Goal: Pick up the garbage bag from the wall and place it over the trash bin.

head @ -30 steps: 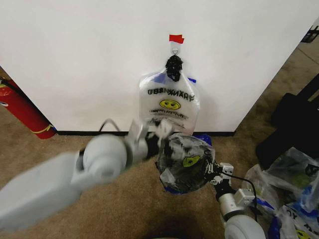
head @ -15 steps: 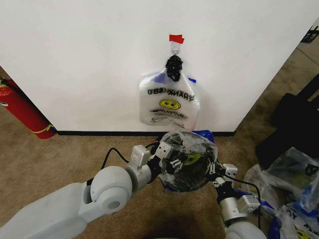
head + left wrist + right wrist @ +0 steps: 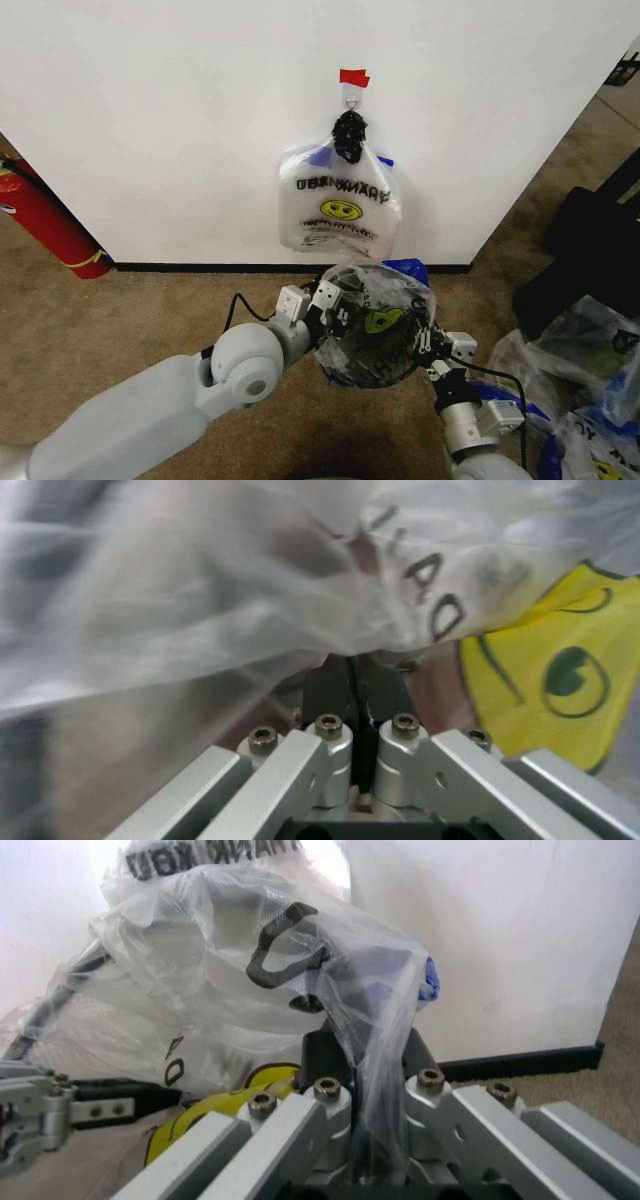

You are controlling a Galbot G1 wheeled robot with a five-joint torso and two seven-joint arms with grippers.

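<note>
At the far left of the head view a red fire extinguisher [image 3: 48, 232] stands on the carpet against the wall [image 3: 170, 130], apart from the work. The left arm reaches from the lower left across the floor, and its left gripper [image 3: 333, 303] sits at the left edge of the garbage bag [image 3: 375, 322], which is spread over the trash bin [image 3: 350, 365] just in front of the black baseboard. In the left wrist view the left gripper [image 3: 357, 676] has its jaws pressed together with a fold of the thin plastic [image 3: 250, 607] caught between them, so it is clamped on the film, apparently to keep that side of the mouth pulled out over the rim. Above the bin, a whiter bag with a yellow smiley face [image 3: 340, 203] hangs flat from the small hook [image 3: 351, 97] under a piece of red tape [image 3: 353, 77]; it is not touched by either arm. On the right side of the bin the right gripper [image 3: 432, 345] comes up from below, and the right wrist view shows the right gripper [image 3: 362, 1057] closed on a strand of the same plastic [image 3: 300, 967], with the left gripper beyond it. Held at opposite sides, the bag looks stretched open across the bin, so I judge the task to be in its final draping step. Further bags [image 3: 590, 380] lie on the carpet at the far right.
</note>
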